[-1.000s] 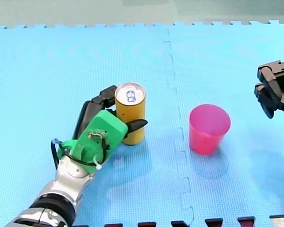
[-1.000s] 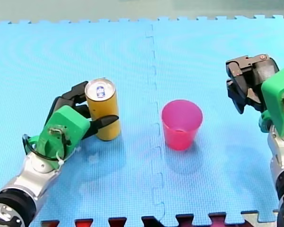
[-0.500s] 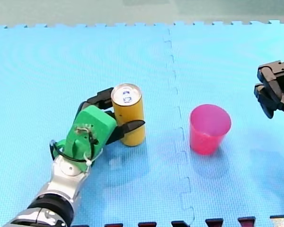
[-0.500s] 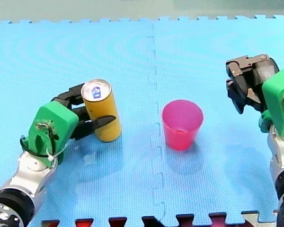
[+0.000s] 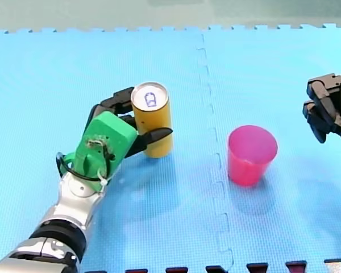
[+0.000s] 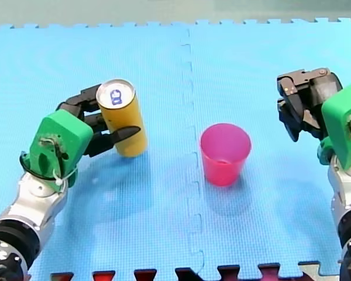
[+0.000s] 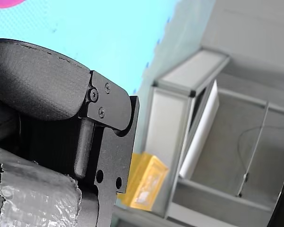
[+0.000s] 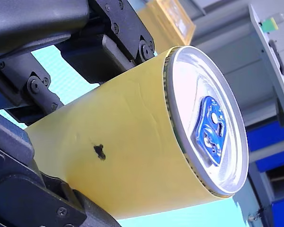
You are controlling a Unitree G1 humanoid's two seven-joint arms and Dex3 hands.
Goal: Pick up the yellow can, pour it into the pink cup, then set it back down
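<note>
The left hand, at the left-centre of the head views, is clamped around the yellow can: dark fingers wrap its far side and 1 crosses the near side. The can stands close to upright, top tilted slightly towards the upper left, with its blue tab facing up. I judge it gripped and at most just off the surface, so the pick-up is nearly complete.

The pink cup stands upright right of centre, well apart from the can, and looks empty. Carrying the can across, pouring it and setting it back down all remain.

The right hand is at the right edge with its fingers curled around nothing.

The surface is a blue foam mat of interlocking tiles, with a toothed seam running down between can and cup. Beyond its far edge lies a strip of grey-green floor. The wrist views catch grey metal shelving and a yellow box.
</note>
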